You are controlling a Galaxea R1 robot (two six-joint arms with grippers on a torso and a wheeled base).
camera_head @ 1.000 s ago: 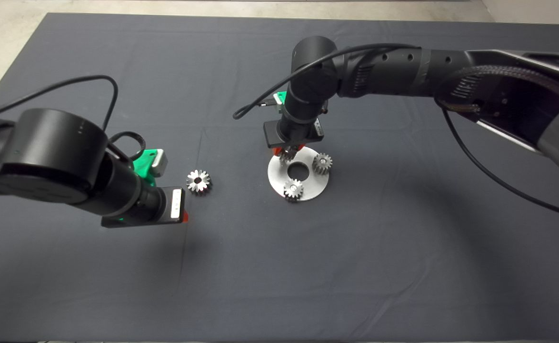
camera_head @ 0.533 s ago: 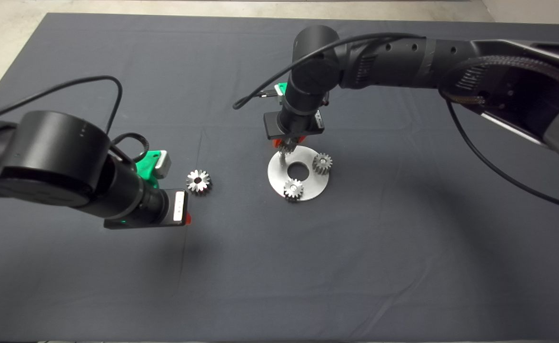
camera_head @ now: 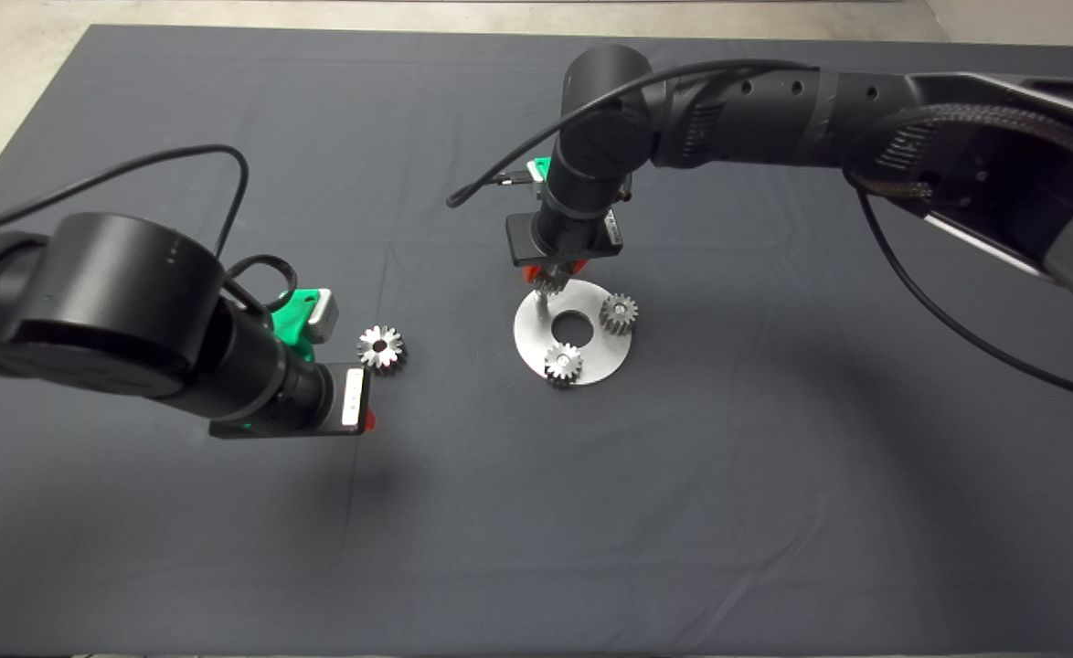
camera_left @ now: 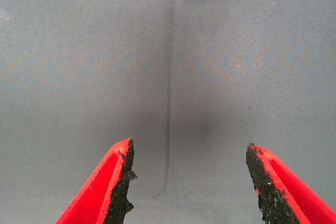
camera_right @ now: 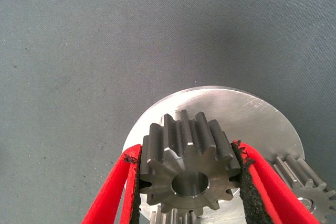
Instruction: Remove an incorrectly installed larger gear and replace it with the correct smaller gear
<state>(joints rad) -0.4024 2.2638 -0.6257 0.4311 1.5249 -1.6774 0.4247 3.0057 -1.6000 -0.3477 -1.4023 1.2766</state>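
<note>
Right claw (camera_right: pixel 186 182) clamped on the smaller gear (camera_right: pixel 186 174), apparently above its plate (camera_head: pixel 591 361) post; larger gear (camera_head: pixel 380 347) already removed toward the bench's left edge, beside the spread left claw (camera_left: pixel 189 182).

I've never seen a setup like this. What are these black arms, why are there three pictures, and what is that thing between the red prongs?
These are two robot arms over a dark mat. One picture looks down from above; the other two come from cameras on each wrist. The right gripper has its red fingers shut on the smaller gear, above a round metal plate carrying two more small gears. The left gripper hangs open over bare mat, near the larger gear, which lies by itself.
</note>
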